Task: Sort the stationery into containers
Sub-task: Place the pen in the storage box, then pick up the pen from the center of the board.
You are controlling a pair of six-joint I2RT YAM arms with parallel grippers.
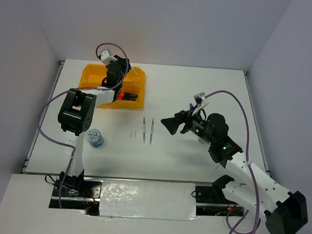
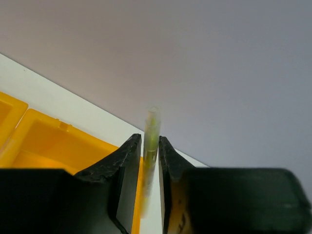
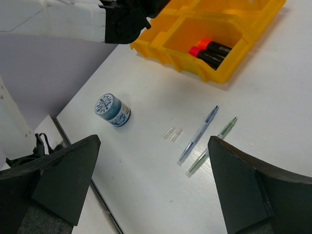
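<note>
Left claw (image 2: 150, 158) pinches a pen (image 2: 152, 124) above the tray's (image 2: 53, 141) far rim; released here, it may tip out onto the worktop. Right claw (image 3: 152, 146) gapes, empty.

I take this for a robotics lab test cell, not a home or an office. My desk (image 1: 200, 93) is a plain white board boxed in by bare pale walls (image 1: 168, 21) on three sides. My left arm (image 1: 78, 117) and right arm (image 1: 223, 146) are bolted at its near edge, trailing loose purple cables (image 1: 222, 91). The mounting strip (image 1: 145, 199) between them is wrapped in something shiny, perhaps film or tape. Cameras ride on both my wrists.
</note>
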